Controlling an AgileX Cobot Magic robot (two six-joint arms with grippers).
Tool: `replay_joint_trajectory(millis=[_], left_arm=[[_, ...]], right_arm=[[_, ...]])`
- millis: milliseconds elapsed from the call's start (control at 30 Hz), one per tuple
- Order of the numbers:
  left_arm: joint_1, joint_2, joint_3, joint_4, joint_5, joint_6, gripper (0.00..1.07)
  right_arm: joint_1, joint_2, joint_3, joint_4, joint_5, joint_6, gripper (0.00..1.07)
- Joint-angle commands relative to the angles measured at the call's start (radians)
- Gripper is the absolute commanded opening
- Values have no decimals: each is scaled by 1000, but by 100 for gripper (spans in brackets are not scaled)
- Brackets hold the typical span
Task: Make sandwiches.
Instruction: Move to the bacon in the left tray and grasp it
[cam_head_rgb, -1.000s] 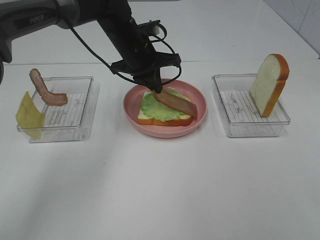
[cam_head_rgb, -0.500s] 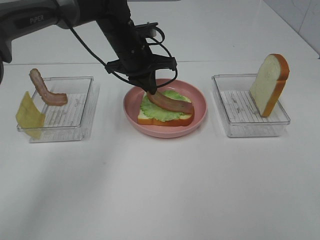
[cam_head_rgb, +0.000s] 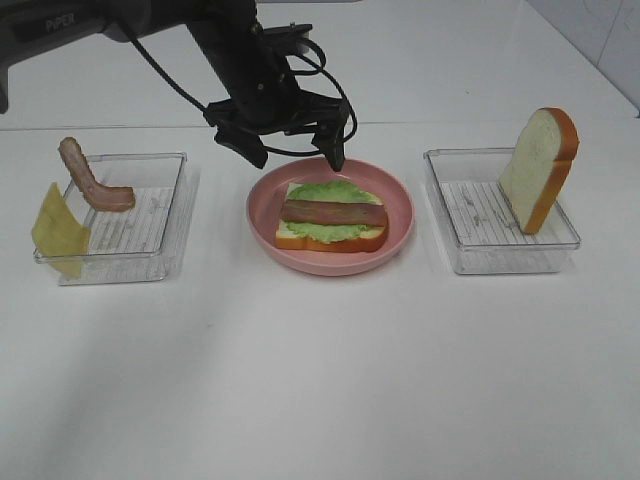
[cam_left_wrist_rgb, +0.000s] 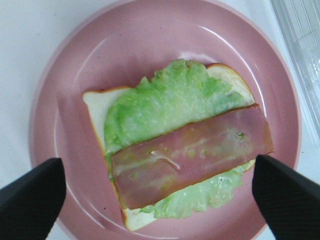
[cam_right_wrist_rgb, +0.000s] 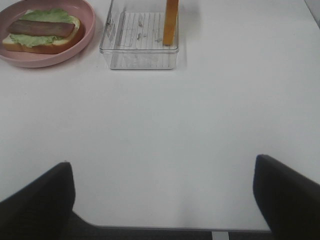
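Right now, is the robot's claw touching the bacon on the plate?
Apart. The high view shows the left gripper hovering open above the bacon strip, which lies flat on the lettuce.

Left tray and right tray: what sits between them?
The pink plate with the half-built sandwich; the left gripper hangs open above it. Shown in the exterior high view.

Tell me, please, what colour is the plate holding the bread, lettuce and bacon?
The plate is plain pink, and it shows best in the left wrist view.
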Motion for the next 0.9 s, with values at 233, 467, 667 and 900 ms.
replay_joint_trajectory(millis=[233,467,667,900], left_arm=[[0,-118,-7,85,157,6,102],[9,-197,-7,266,239,-28,102],[89,-235,-7,308,239,-78,99],[223,-238,-6,299,239,-82,98]], right_arm=[[-2,-28,3,2,-8,-6,94],[-2,-28,3,2,-8,-6,94],[-2,-28,3,2,-8,-7,94],[-2,-28,3,2,-8,-7,94]])
